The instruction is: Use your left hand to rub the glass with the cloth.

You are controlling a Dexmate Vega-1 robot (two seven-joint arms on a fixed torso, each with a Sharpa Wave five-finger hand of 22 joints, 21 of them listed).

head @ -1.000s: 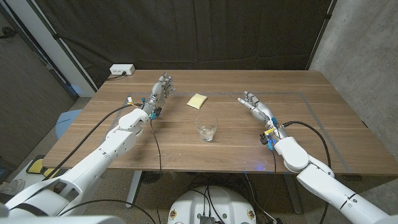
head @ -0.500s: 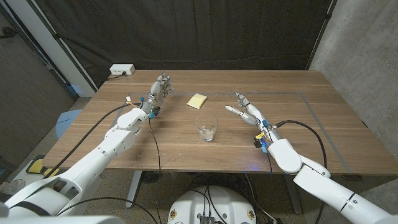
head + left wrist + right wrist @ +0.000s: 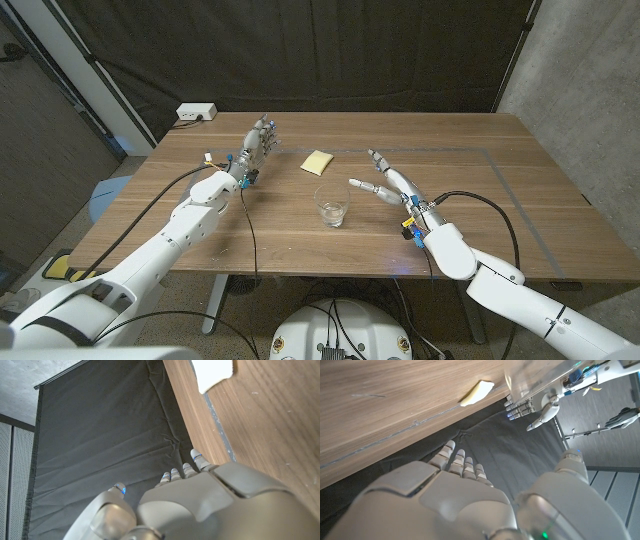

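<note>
The glass (image 3: 332,206) stands upright on the wooden table (image 3: 520,200), near the middle of it, and it looks empty and clear. The cloth (image 3: 317,162), a small pale yellow square, lies flat on the table just behind the glass, on the far side from the robot, and it does not touch the glass. The left hand (image 3: 258,147) is to the left of the glass and well apart from it, about level with the cloth; its fingers point up and away from the robot, they are apart, and the hand holds nothing. The right hand (image 3: 385,179) is near the glass on its right side, with the fingers spread wide and reaching toward the glass, but there is a gap between them and the hand holds nothing. In the right wrist view the glass (image 3: 540,377) shows close ahead of the right hand (image 3: 465,495), with the cloth (image 3: 477,392) beyond it. A white power strip (image 3: 196,112) lies at the far left corner of the table, far from the glass.
</note>
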